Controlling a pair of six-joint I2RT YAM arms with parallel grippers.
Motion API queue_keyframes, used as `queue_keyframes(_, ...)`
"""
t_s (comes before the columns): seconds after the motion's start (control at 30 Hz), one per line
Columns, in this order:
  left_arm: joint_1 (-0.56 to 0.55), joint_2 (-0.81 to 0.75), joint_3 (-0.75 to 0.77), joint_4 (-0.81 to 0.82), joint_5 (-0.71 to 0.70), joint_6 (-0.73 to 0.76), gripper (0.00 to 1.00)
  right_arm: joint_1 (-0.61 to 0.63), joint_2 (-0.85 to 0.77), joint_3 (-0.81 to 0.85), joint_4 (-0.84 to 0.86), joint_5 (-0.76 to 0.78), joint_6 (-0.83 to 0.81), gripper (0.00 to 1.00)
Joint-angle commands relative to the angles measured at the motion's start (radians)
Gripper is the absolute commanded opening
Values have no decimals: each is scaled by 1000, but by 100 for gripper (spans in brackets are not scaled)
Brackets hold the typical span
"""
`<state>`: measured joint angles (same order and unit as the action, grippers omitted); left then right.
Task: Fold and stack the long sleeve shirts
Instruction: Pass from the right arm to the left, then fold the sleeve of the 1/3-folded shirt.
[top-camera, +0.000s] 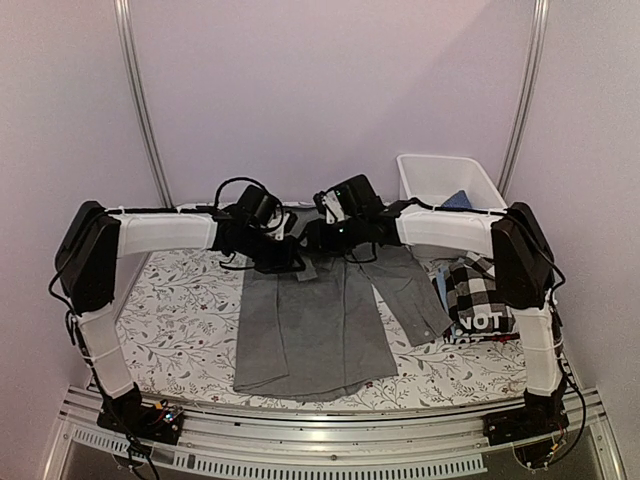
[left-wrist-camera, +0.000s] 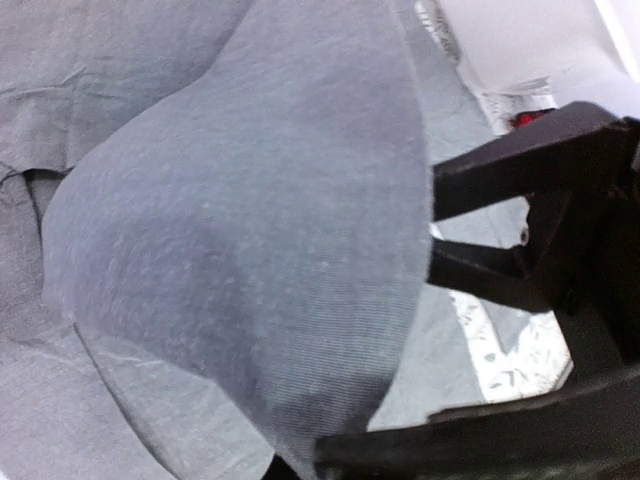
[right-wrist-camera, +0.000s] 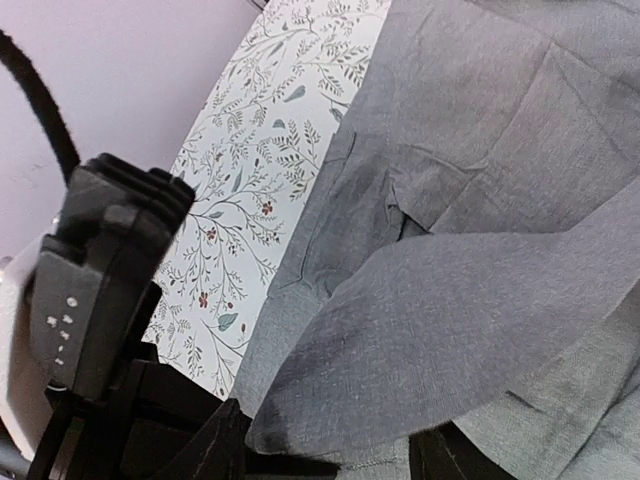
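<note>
A plain grey button-up shirt (top-camera: 310, 330) lies flat on the flowered tablecloth, hem toward the arms' bases, one sleeve (top-camera: 410, 290) spread to the right. Both grippers meet over its far, collar end. My left gripper (top-camera: 280, 255) is shut on a raised fold of the grey cloth (left-wrist-camera: 250, 230), pinched at the bottom of the left wrist view (left-wrist-camera: 310, 460). My right gripper (top-camera: 325, 238) stands open close beside it. A grey flap (right-wrist-camera: 450, 310) drapes between its spread fingers (right-wrist-camera: 330, 465). A black-and-white checked shirt (top-camera: 480, 290) and a dark one lettered "NOT" (top-camera: 485, 322) lie at the right.
A white bin (top-camera: 420, 175) stands at the back right with pale blue cloth (top-camera: 458, 200) in it. Bare flowered tablecloth (top-camera: 185, 300) shows left of the grey shirt. The two wrists are nearly touching over the collar.
</note>
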<state>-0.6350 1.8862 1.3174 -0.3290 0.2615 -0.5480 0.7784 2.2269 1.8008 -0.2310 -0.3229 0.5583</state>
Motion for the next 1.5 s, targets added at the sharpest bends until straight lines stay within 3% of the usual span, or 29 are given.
queue_keyframes(0.0,16,-69,57,-41,206,-37,0,1,-158,-65,9,176,-75,55)
queue_keyframes(0.13,56,-100,63,37,401,-149,0,-10,-242,-142,8,249,-93,56)
queue_keyframes(0.27,104,-173,12,137,464,-280,0,-19,-304,-227,9,295,-98,57)
queue_keyframes(0.57,232,-437,-449,527,464,-661,0,-6,-340,-349,30,240,-81,57)
queue_keyframes(0.83,275,-470,-643,613,494,-729,0,99,-254,-349,129,142,-109,58)
queue_keyframes(1.2,294,-485,-638,626,525,-755,0,181,-260,-556,499,65,-189,59)
queue_keyframes(1.47,298,-480,-618,630,550,-764,0,179,-162,-515,591,66,-185,64)
